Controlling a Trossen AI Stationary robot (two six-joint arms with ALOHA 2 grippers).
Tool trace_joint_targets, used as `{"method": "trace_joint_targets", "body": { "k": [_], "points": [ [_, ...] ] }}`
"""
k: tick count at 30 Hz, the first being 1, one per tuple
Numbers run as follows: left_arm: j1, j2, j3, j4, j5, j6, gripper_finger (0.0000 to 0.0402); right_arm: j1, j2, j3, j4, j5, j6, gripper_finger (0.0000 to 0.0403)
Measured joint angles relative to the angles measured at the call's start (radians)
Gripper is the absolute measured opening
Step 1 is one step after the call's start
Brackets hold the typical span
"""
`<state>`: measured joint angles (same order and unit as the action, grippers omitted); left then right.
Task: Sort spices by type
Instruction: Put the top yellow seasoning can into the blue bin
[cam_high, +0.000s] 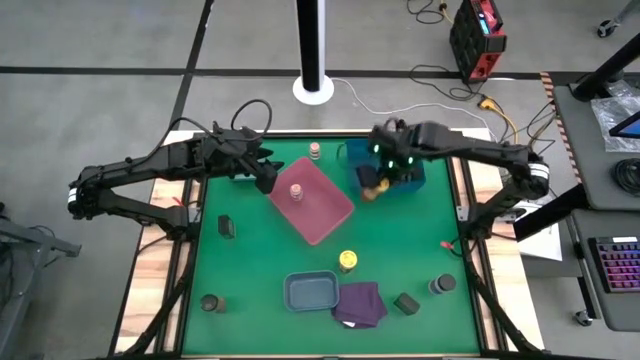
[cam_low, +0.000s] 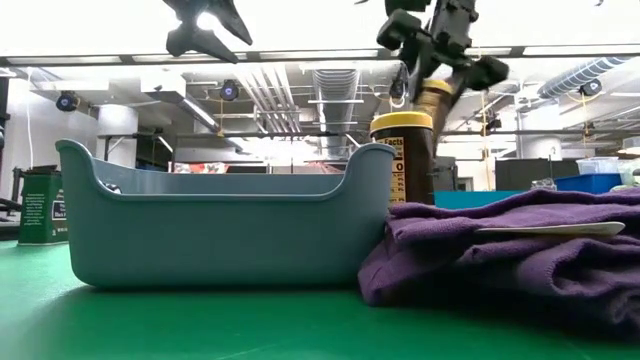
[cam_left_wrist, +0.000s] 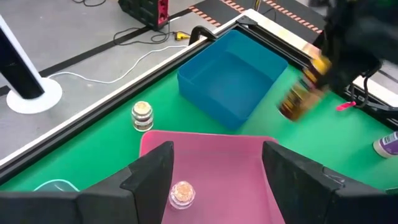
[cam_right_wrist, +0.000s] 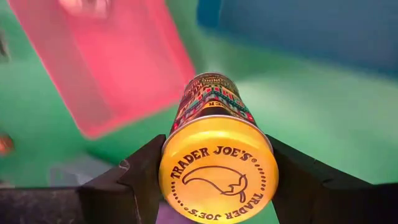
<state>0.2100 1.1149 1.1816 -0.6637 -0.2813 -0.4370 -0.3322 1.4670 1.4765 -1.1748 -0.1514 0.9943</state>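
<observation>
My right gripper (cam_right_wrist: 216, 148) is shut on a yellow-lidded spice jar (cam_high: 376, 188), held in the air between the pink tray (cam_high: 318, 205) and the blue tray (cam_high: 400, 172). My left gripper (cam_left_wrist: 217, 177) hovers open over the pink tray's far-left part, its fingers well above a pale pink jar (cam_left_wrist: 182, 193) standing in that tray. A second pale pink jar (cam_high: 315, 150) stands on the mat beyond the tray. Another yellow jar (cam_high: 347, 261) stands near the grey tray (cam_high: 310, 290). Dark jars (cam_high: 226, 226) (cam_high: 210, 302) (cam_high: 441, 286) (cam_high: 405, 302) stand apart on the mat. My right gripper pinches the jar at its yellow lid end (cam_right_wrist: 217, 171), one finger (cam_right_wrist: 140, 177) on each side of it. The fingers come from above at a slant and run along the jar. The jar is lifted clear and tilted, its body (cam_left_wrist: 295, 102) reaching out past the fingertips.
A purple cloth (cam_high: 360, 303) lies bunched beside the grey tray at the near edge. The blue tray sits at the far right, right behind the held jar. Open green mat lies between the pink tray and the near trays.
</observation>
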Motion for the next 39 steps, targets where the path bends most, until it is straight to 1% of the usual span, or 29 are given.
{"method": "trace_joint_targets", "body": {
  "k": [7,10,13,20,24,30,39],
  "points": [
    [0.0,0.0,0.0,0.028,0.002,-0.001,0.0229,-0.18,0.079,0.098,-0.008,-0.002,-0.165,0.0219],
    [0.0,0.0,0.004,0.016,0.003,-0.022,0.0229,-0.25,0.12,0.127,-0.061,-0.001,-0.244,0.0219],
    [0.0,0.0,0.02,0.013,0.003,-0.034,0.0229,-0.311,0.146,0.129,-0.076,0.012,-0.314,0.0219],
    [0.0,0.0,0.06,0.014,0.003,-0.036,0.0229,-0.433,0.2,0.118,-0.109,0.093,-0.448,0.0219],
    [0.0,0.0,0.067,0.011,0.003,-0.038,0.0229,-0.491,0.211,0.083,-0.105,0.103,-0.513,0.0219],
    [0.0,0.0,0.067,0.001,0.003,-0.069,0.0229,-0.555,0.199,-0.029,-0.054,0.124,-0.569,0.0219],
    [0.0,0.0,0.067,-0.002,0.003,-0.084,0.0229,-0.576,0.192,-0.129,0.065,0.129,-0.59,0.0219]
  ]
}}
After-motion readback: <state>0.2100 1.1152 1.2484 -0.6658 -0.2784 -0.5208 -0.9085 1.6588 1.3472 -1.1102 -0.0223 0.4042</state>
